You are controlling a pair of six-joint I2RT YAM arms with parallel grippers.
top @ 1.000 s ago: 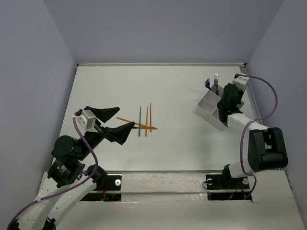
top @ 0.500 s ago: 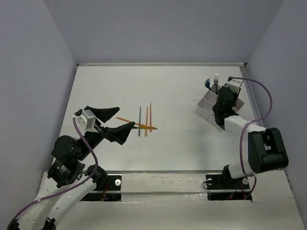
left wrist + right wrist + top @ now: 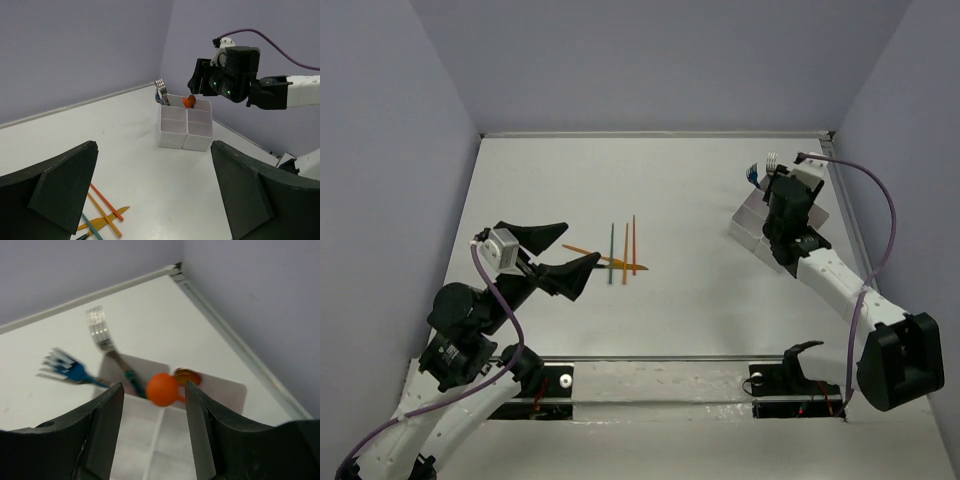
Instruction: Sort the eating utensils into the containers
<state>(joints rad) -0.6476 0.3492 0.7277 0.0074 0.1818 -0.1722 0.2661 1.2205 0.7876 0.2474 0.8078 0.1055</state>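
The white four-compartment container (image 3: 752, 228) stands at the far right. My right gripper (image 3: 154, 388) hovers open just above it. The orange plastic spoon (image 3: 162, 389) stands free in a far compartment beside the coppery spoon (image 3: 188, 375). A silver fork (image 3: 100, 330) and a teal-handled fork (image 3: 65, 365) lean out of the neighbouring compartment. Thin orange and green sticks (image 3: 620, 250) lie crossed mid-table. Just left of them, my left gripper (image 3: 154, 150) is held open and empty. From the left wrist view the container (image 3: 184, 131) and the right gripper (image 3: 200, 82) over it show.
A raised rail (image 3: 220, 325) edges the table right behind the container, with lilac walls on three sides. A flat orange piece (image 3: 102, 220) lies under the sticks. The right arm's purple cable (image 3: 885, 205) loops above the table's right edge.
My right gripper has gone from shut to open, letting the orange spoon go into the container, and has lifted toward the far side. The left arm and the sticks have not moved.
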